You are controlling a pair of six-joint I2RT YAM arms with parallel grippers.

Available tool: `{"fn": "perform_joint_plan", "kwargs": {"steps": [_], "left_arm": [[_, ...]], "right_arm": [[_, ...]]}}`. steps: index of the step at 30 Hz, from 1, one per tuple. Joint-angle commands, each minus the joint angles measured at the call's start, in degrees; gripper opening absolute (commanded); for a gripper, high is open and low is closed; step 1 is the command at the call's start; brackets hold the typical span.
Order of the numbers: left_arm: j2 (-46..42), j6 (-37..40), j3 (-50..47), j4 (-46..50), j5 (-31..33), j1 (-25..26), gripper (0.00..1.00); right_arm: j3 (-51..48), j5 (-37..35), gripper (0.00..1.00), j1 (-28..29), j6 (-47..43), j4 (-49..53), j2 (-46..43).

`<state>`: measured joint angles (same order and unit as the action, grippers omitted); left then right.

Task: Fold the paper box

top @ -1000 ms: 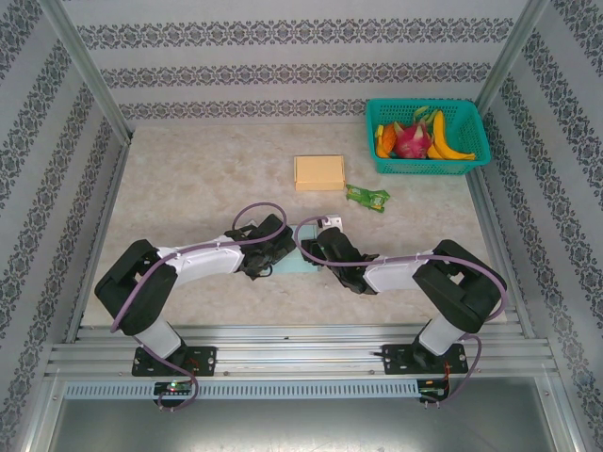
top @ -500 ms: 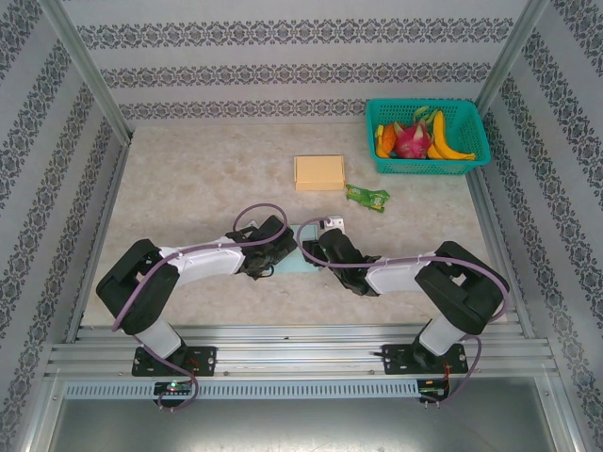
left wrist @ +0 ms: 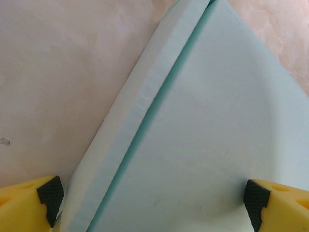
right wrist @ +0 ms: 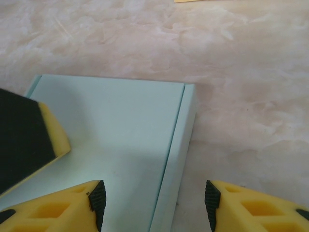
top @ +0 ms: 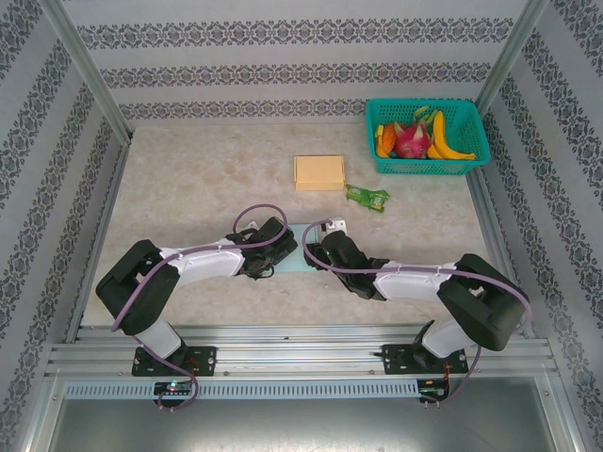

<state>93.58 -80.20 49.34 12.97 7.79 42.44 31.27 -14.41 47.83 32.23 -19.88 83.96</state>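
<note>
1. Three wallpapered walls [top: 283,38] enclose a marbled beige table [top: 188,179].
2. Near the table's middle, the left gripper [left wrist: 154,193] is spread wide astride the pale teal paper box [left wrist: 207,135], gripping nothing.
3. Half-spread, the right gripper [right wrist: 154,198] straddles the box's side flap, unclamped.
4. At far right stands a fruit basket [top: 426,102].

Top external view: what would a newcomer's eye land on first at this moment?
A flat, pale blue paper box lies at mid-table, with the left claw spread wide over it and the right claw open astride its narrow side flap. In the far right corner a bright green basket of fruit stands out, and a tan carton lies flat to its left.
</note>
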Motion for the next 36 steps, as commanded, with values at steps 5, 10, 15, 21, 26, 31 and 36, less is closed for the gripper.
{"fn": "perform_joint_plan", "kwargs": {"steps": [5, 10, 15, 21, 26, 31, 36], "left_arm": [[1.2, -0.2, -3.1, 5.6, 1.5, 0.5, 0.97], [1.0, -0.4, -3.8, 5.1, 1.6, 0.5, 0.97], [1.1, -0.5, -4.0, 4.8, 1.6, 0.5, 0.97], [1.1, -0.8, -4.3, 4.5, 1.6, 0.5, 0.97], [1.1, -1.0, -4.7, 4.5, 1.7, 0.5, 0.97], [1.1, -1.1, -4.7, 4.6, 1.9, 0.5, 0.97], [1.1, -1.1, -4.7, 4.5, 2.1, 0.5, 0.97]], "right_arm": [[-1.2, -0.3, 0.54, 1.9, 2.2, 5.7, -4.6], [-2.7, 0.2, 0.54, 3.0, 3.0, 6.5, -5.2], [-3.6, 3.6, 0.53, 3.5, 4.8, 5.5, -2.5], [-4.1, 5.7, 0.46, 3.5, 5.8, 3.5, -0.5], [-3.7, 6.8, 0.42, 3.5, 5.8, 3.4, -1.3], [-3.6, 9.4, 0.37, 3.5, 6.3, 3.5, -1.9], [-3.8, 10.3, 0.47, 3.4, 7.0, 4.3, -3.0]]}}
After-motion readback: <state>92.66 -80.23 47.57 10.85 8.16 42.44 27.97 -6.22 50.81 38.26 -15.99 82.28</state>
